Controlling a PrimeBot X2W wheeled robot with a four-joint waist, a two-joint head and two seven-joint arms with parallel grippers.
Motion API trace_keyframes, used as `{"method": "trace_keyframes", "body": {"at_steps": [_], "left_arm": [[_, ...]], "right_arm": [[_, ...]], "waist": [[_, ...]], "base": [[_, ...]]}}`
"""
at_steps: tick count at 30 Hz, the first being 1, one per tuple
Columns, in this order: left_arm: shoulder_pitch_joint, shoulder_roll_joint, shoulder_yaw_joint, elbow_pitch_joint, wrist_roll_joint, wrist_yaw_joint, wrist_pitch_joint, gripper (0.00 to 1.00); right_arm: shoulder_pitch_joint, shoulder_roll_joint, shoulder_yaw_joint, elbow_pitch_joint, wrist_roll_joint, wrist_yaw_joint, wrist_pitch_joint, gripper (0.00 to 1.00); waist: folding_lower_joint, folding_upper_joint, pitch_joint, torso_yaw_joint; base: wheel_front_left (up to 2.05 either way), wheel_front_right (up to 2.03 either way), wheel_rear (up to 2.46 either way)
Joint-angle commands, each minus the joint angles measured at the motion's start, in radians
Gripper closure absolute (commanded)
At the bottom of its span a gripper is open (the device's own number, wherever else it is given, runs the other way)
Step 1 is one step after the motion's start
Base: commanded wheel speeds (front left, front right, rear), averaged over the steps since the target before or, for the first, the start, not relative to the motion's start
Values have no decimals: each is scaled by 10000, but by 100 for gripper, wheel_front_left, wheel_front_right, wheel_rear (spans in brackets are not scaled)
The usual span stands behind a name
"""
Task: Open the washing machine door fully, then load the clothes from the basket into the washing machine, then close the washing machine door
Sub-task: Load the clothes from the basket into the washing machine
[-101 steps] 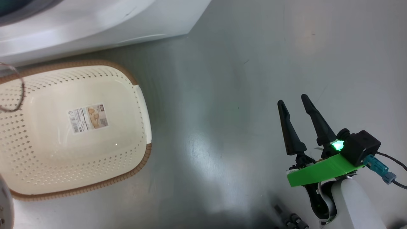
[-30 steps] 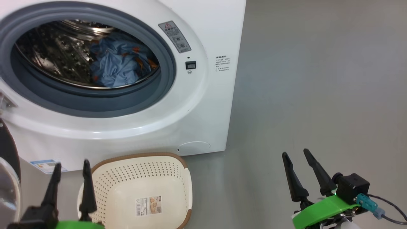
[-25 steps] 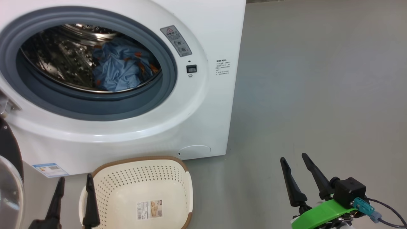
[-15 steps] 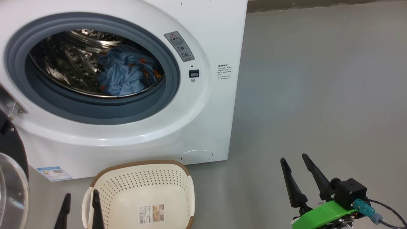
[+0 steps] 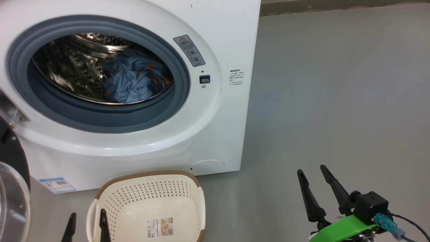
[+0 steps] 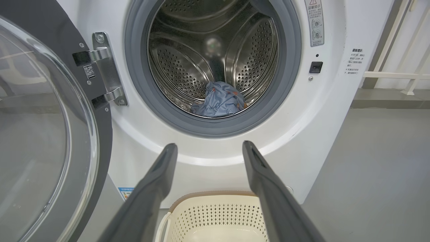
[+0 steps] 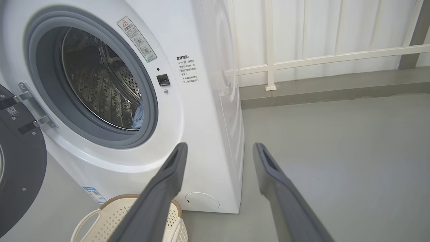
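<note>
Now: the washing machine (image 5: 218,134) stands big and white on the grey floor (image 5: 336,101), its mouth uncovered. The door (image 6: 43,134), a glossy black ring around a bulging clear bowl, stands wide open off the machine's left side on a steel hinge (image 6: 107,67). The clothes (image 5: 134,80), a crumpled light blue bundle with orange patches, lie inside the machine, low in the perforated steel drum (image 6: 181,67) behind the grey gasket (image 5: 100,117). The basket (image 5: 147,191), cream with perforated walls and a brown rim, sits on the floor just before the machine's front, with a paper sticker (image 5: 159,227) on its bottom. The left gripper (image 6: 209,145) hovers before the machine over the basket's left edge, fingers apart, holding nothing. The right gripper (image 5: 311,169) hangs off the machine's right front corner, fingers apart, holding nothing.
</note>
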Motion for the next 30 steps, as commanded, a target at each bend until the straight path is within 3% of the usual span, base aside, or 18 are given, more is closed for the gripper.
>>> {"method": "trace_keyframes", "body": {"at_steps": [1,30], "left_arm": [[-75,109,300,-288,65,104,-53,0],[-404,108,522,-564,99,-42,-53,0]], "right_arm": [[-66,3,199,-295,-86,16,-59,0],[-144,3,93,-382,-31,16,-59,0]], "waist": [[0,0,-6,-10],[0,0,228,25]], "base": [[0,0,0],[0,0,0]]}}
